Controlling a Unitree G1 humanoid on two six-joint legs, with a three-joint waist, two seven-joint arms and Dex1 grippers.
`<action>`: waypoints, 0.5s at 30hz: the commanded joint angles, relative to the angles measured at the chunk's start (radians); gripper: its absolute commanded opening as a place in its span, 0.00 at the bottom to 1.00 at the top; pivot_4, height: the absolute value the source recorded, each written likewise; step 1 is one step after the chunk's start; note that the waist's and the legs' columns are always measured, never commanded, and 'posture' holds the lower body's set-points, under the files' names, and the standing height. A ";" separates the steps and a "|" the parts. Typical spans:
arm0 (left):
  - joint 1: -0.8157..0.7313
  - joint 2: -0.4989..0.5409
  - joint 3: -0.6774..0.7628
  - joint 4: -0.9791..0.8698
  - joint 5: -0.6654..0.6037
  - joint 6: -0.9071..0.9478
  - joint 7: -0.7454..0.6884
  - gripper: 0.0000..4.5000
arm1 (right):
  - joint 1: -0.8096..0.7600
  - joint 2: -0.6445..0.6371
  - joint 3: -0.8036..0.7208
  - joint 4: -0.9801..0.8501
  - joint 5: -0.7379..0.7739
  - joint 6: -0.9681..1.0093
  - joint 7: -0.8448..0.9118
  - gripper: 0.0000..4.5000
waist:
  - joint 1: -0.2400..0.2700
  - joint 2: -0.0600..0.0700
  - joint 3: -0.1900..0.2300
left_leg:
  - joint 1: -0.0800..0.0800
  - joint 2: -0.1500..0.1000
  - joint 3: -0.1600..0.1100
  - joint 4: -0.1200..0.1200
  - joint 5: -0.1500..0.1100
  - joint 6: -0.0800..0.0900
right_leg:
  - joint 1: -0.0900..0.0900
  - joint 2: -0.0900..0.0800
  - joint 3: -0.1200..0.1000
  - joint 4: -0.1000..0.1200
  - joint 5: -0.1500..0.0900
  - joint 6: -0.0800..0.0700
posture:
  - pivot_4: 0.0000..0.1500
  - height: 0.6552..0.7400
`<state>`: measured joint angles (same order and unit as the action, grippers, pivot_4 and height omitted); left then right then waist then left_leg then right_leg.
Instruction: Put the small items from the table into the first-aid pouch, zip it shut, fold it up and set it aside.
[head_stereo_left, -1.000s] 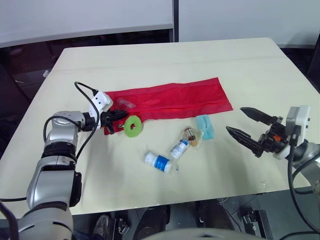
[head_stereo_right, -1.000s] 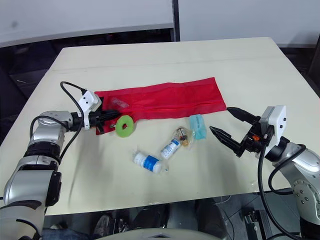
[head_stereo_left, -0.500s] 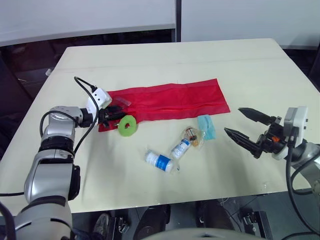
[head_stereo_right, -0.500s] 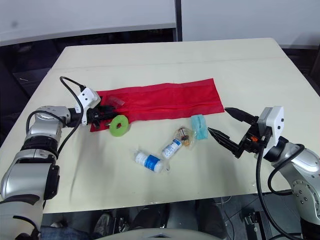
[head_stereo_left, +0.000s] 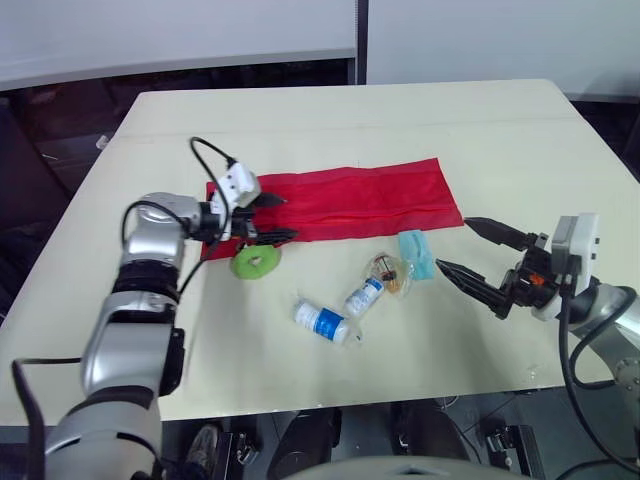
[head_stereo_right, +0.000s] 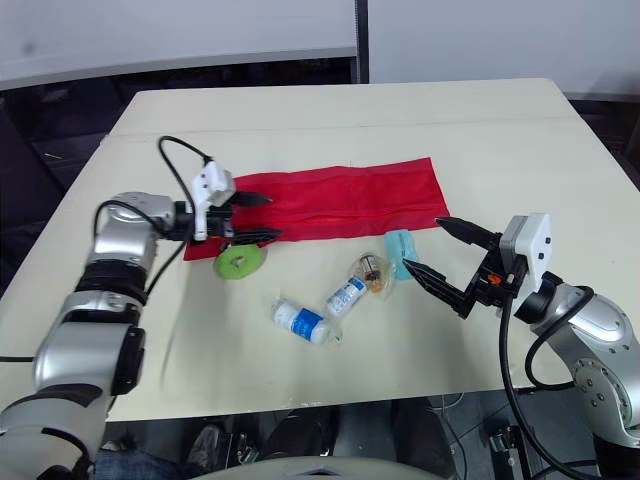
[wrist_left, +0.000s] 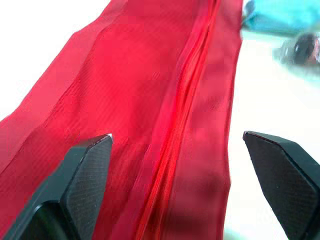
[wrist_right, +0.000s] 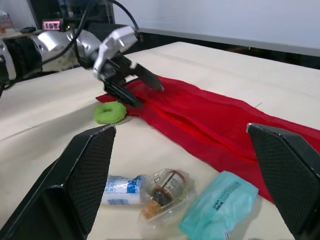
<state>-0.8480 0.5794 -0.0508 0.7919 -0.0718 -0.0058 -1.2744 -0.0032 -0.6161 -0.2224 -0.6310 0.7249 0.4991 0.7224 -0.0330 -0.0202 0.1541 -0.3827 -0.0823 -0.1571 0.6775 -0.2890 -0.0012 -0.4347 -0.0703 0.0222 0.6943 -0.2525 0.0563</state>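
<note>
Pointing in from the tabletop's right edge, my right pincer (head_stereo_left: 455, 244) is spread wide and empty. Its tips aim at the teal packet (head_stereo_left: 416, 255), which lies just ahead of them, beside the near right corner of the red first-aid pouch (head_stereo_left: 350, 195). The pouch lies flat, long axis and zipper running left to right. My left pincer (head_stereo_left: 288, 219), also released, straddles the zipper at the pouch's left end, with the green ring (head_stereo_left: 255, 262) just beside it. I judge the packet is the right arm's to take.

The left gripper (head_stereo_left: 285, 218) hovers over the table's left half, jaws wide apart; the right gripper (head_stereo_left: 455, 244) hangs toward the right edge, fingers spread.
</note>
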 joint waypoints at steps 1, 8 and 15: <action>-0.024 -0.036 -0.023 -0.039 0.020 -0.005 0.056 0.98 | -0.010 -0.019 -0.004 -0.041 0.003 -0.014 0.003 1.00 | 0.000 0.000 0.000 | 0.000 0.000 0.000 0.000 0.000 0.000 | 0.000 0.000 0.000 0.000 0.000 0.000 | 1.00 0.96; -0.109 -0.134 -0.094 0.155 0.113 -0.118 0.155 0.98 | -0.009 -0.034 -0.013 -0.066 0.018 -0.011 -0.011 1.00 | 0.001 0.000 0.000 | 0.000 0.000 0.000 0.000 0.000 0.000 | 0.000 0.000 0.000 0.000 0.000 0.000 | 1.00 0.96; -0.206 -0.175 -0.061 0.326 0.121 -0.203 0.269 0.98 | 0.034 -0.045 -0.063 -0.100 0.017 -0.019 -0.044 1.00 | 0.001 -0.003 0.002 | 0.000 -0.001 0.000 0.002 0.000 0.000 | 0.000 0.000 0.000 0.000 0.000 0.000 | 1.00 0.96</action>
<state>-1.0237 0.4020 -0.1276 1.0912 0.0459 -0.1678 -1.0320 0.0261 -0.6513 -0.2448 -0.6953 0.7443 0.4997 0.6950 -0.0315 -0.0235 0.1561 -0.3831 -0.0830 -0.1568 0.6795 -0.2891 -0.0010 -0.4343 -0.0702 0.0218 0.6944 -0.2523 0.0567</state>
